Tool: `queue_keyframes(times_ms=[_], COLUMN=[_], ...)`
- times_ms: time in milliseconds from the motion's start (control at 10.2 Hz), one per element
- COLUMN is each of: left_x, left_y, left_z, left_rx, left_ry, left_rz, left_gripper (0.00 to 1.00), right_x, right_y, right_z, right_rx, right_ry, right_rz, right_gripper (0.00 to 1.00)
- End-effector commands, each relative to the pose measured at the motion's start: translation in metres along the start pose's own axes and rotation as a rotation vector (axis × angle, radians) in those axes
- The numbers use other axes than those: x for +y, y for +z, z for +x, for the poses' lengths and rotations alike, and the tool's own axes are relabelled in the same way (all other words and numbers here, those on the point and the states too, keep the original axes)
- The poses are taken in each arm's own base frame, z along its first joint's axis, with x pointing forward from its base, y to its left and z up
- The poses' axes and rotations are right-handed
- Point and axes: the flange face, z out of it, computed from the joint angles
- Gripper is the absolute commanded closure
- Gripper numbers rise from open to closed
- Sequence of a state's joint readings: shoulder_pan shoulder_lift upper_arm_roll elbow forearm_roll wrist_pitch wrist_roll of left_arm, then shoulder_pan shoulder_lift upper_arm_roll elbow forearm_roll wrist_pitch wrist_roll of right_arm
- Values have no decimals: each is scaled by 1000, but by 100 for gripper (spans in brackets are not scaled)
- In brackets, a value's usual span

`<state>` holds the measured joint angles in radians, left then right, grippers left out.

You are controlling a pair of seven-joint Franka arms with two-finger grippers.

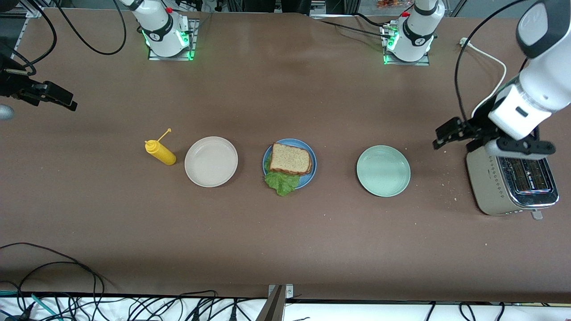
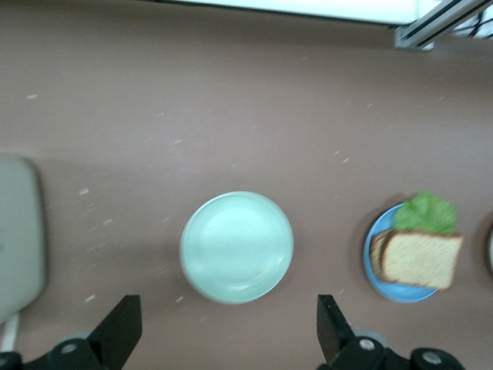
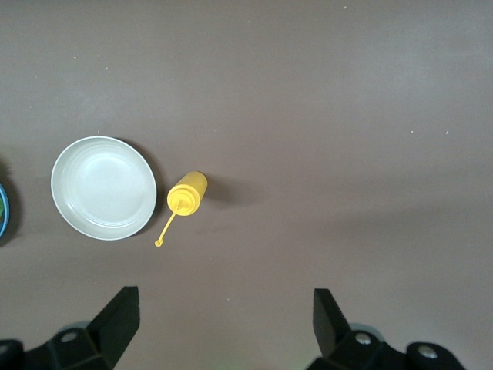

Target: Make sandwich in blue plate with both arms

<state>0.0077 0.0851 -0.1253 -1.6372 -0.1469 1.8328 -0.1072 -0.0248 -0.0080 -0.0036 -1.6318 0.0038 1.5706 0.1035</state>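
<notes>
The sandwich (image 1: 290, 158) lies on the blue plate (image 1: 312, 166) in the middle of the table: brown bread slices stacked, with a green lettuce leaf (image 1: 282, 182) hanging over the plate's rim on the side nearer the front camera. The left wrist view shows the sandwich (image 2: 420, 259) and the blue plate (image 2: 369, 262) too. My left gripper (image 1: 440, 141) hangs open and empty over the table between the mint-green plate and the toaster; its fingers (image 2: 229, 324) hold nothing. My right gripper (image 1: 67, 101) is open and empty over the right arm's end of the table, with bare tabletop between its fingers (image 3: 226, 320).
An empty beige plate (image 1: 211, 161) and a yellow squeeze bottle (image 1: 160, 152) sit beside the blue plate toward the right arm's end. An empty mint-green plate (image 1: 383, 170) and a toaster (image 1: 513, 180) stand toward the left arm's end. Cables hang at the table's near edge.
</notes>
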Motion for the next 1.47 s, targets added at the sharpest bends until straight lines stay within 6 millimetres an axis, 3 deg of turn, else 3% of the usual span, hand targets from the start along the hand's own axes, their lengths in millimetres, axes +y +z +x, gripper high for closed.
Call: queue_keyframes(times_ms=[0, 393, 589, 1374], left_x=[-12, -36, -34, -28], left_y=[-36, -72, -79, -83], left_z=[-40, -69, -74, -57], left_rx=[-64, -140, -126, -102], left_ry=[36, -56, -91, -160], left_rz=[178, 238, 221, 200], left_gripper=[0, 0, 0, 0], right_x=[-4, -3, -2, -2], right_y=[-6, -7, -7, -7], right_z=[1, 1, 1, 1], right_rx=[10, 12, 12, 12], right_ry=[3, 5, 6, 5], right_rz=[-11, -12, -12, -12], right_gripper=[0, 0, 0, 0])
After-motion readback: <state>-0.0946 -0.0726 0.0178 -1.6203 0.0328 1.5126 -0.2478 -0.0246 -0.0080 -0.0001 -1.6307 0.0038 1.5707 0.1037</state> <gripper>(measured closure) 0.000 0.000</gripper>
